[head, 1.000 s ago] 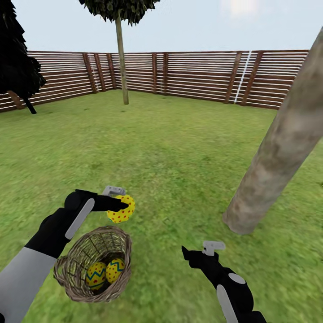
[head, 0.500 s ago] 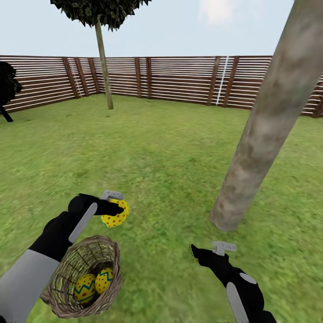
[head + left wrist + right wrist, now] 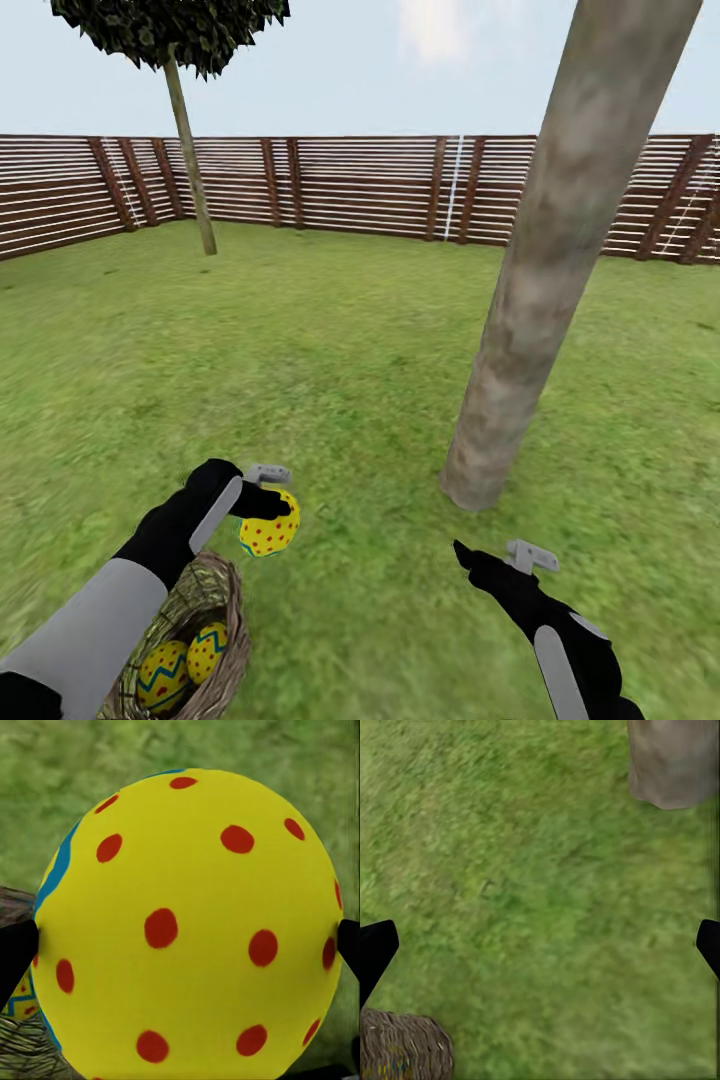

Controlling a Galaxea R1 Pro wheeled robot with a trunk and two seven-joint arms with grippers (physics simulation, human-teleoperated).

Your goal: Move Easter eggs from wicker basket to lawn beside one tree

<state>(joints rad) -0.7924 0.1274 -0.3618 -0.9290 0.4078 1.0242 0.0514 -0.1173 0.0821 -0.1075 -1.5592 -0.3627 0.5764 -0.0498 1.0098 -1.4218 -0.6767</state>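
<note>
My left gripper [image 3: 272, 512] is shut on a yellow Easter egg [image 3: 269, 531] with red dots, held above the lawn [image 3: 330, 380] just past the wicker basket [image 3: 215, 600]. In the left wrist view that egg [image 3: 187, 930] sits between the two black fingertips. Two more eggs [image 3: 185, 665] with zigzag stripes lie inside the basket at the lower left. The thick pale tree trunk [image 3: 530, 290] stands to the right of the held egg. My right gripper [image 3: 495, 560] hangs open over bare grass near the trunk's base [image 3: 675, 765]; the basket rim [image 3: 401, 1046] shows in the right wrist view.
A brown slatted fence [image 3: 360, 185] encloses the garden at the back. A thin-trunked tree [image 3: 190, 150] with a round crown stands at the far left. Open grass lies between me and the fence.
The view has swung right, so the basket slid toward the lower left and the thick trunk toward the centre. My left gripper still holds the egg, now lower in view.
</note>
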